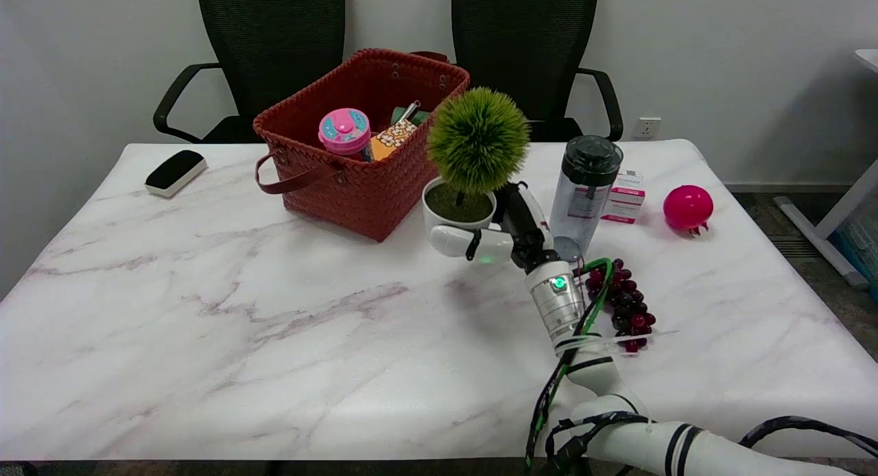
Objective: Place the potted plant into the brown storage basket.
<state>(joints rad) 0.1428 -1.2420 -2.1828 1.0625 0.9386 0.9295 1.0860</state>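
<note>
A: So, plant [468, 167] status?
B: Upright, stem vertical, white pot just right of the basket [357, 188], level with its near corner. Right hand [497, 239] grips the pot from the front right, fingers wrapped around it.
A: Room?
B: Bottle [584, 188] close on the right, grapes [625, 304] beside the wrist. Basket open on top, cup [344, 132] and a carton inside. Bare marble left and front.

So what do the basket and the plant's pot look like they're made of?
Brown storage basket: woven strips, looks like faux leather or plastic, with a matte plaited weave. Potted plant: the white pot looks like smooth ceramic or plastic with a slight sheen; its foliage looks artificial.
</note>
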